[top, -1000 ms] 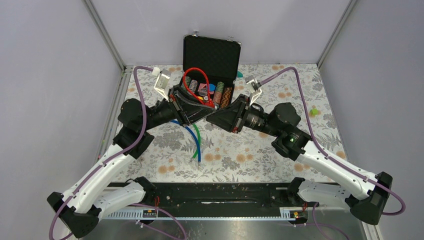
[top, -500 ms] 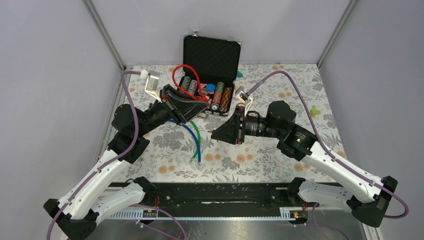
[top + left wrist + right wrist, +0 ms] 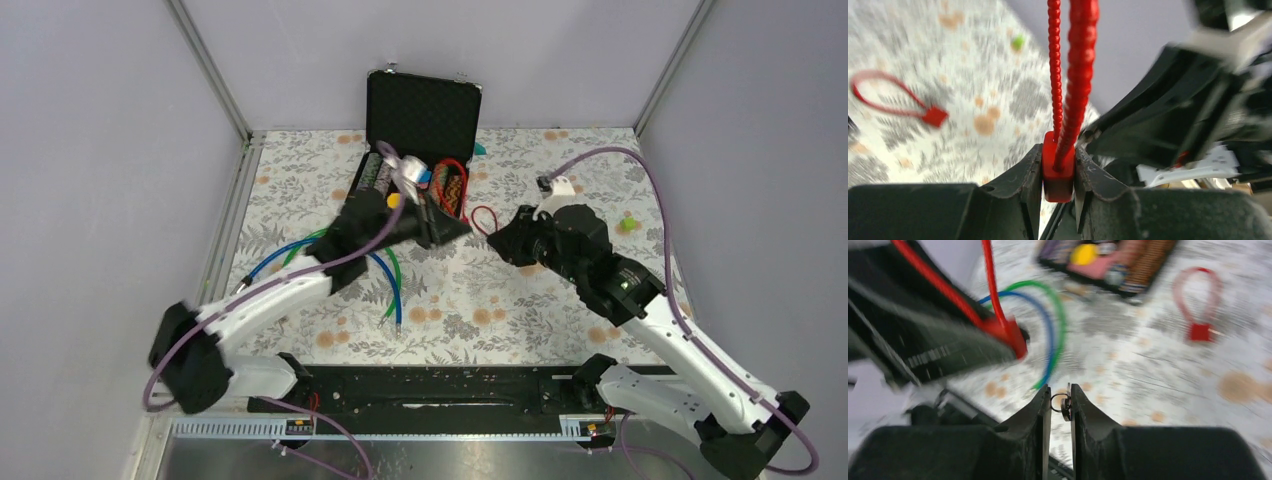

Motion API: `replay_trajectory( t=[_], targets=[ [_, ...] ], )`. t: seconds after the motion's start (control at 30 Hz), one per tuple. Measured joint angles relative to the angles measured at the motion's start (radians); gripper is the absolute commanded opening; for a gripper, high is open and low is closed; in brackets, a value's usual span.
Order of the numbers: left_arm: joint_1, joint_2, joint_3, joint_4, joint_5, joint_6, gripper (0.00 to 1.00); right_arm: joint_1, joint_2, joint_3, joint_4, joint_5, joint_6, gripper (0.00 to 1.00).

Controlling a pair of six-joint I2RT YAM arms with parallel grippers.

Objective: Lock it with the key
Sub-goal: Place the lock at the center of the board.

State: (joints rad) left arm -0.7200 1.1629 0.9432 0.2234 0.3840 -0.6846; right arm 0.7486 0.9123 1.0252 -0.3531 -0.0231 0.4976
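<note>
L hand [image 3: 1058, 156] clamps lock [image 3: 1057, 176] | R hand [image 3: 1059, 391] pinches key [image 3: 1065, 407] | spare lock [image 3: 1200, 331] nr case [image 3: 423, 105]

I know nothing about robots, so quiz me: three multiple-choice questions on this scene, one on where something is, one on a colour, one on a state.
1. Where is the loose red cable lock?
A) lying on the floral table
B) inside a drawer
C) hanging on the wall

2. What colour is the clamped cable lock in the left gripper?
A) blue
B) red
C) yellow

3. The right gripper is:
A) wide open and empty
B) shut on a small key
C) shut on a sponge

Answers:
1 A, it rests on the patterned surface, apart from both grippers.
2 B, its red body sits between the left fingers.
3 B, the fingers pinch the key and its ring.
</note>
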Motion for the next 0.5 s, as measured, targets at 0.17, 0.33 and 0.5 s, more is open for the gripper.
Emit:
replay_trajectory(
  t=[0.17,0.33,0.5],
  targets=[
    [-0.123,0.381,0.033,0.022,-0.016,-0.028,0.00,-0.183,-0.054,-0.156,-0.081,0.162,0.068,0.00],
    [-0.195,0.748,0.200,0.064,-0.026,-0.106,0.00,-0.317,-0.073,-0.336,-0.117,0.267,0.133,0.00],
    [-0.224,0.991,0.417,0.091,-0.039,-0.188,0.14,-0.358,-0.134,-0.466,-0.133,0.367,0.195,0.00]
  ],
)
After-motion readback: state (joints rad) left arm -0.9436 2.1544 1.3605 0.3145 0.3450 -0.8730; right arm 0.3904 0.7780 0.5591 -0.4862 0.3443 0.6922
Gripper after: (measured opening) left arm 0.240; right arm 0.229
